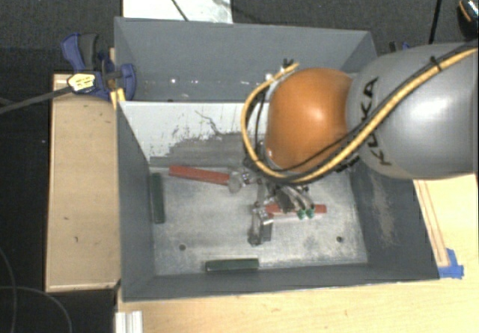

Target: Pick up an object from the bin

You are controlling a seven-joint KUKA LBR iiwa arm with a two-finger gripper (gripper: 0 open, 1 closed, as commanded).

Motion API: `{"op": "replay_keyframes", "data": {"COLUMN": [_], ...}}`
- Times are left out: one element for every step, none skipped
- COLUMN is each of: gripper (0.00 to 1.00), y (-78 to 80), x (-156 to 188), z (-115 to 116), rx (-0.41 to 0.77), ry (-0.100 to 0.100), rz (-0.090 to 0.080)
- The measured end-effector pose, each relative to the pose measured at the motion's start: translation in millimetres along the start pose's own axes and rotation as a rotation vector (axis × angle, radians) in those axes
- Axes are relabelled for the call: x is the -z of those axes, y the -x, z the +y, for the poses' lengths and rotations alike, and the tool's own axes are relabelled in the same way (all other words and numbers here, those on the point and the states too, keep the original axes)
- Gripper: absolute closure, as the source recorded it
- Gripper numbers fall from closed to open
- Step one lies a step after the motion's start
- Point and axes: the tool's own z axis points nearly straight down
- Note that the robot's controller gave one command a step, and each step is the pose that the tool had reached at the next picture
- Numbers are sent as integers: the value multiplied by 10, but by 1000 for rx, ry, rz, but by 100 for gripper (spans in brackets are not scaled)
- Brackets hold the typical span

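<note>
My gripper [283,194] hangs low over the middle of the bin floor, mostly hidden under the arm's orange cover. Directly beneath it lies a red handle; whether the gripper touches it I cannot tell. A small grey metal part [260,230] sits just to the lower left, and I cannot tell if it is loose or belongs to the gripper. A red-handled tool [198,173] with a metal head [238,181] lies on the floor to the gripper's left.
A dark green bar [156,198] lies along the left wall, and a dark flat bar [232,266] along the front wall. The arm covers the bin's right rear part.
</note>
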Motion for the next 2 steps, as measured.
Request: {"op": "replay_keyframes", "data": {"gripper": [0, 0], "y": [-26, -103], "x": [-1002, -1090], "z": [-569, -1011], "rx": [382, 323], "ry": [-1, 0], "rz": [2, 3]}}
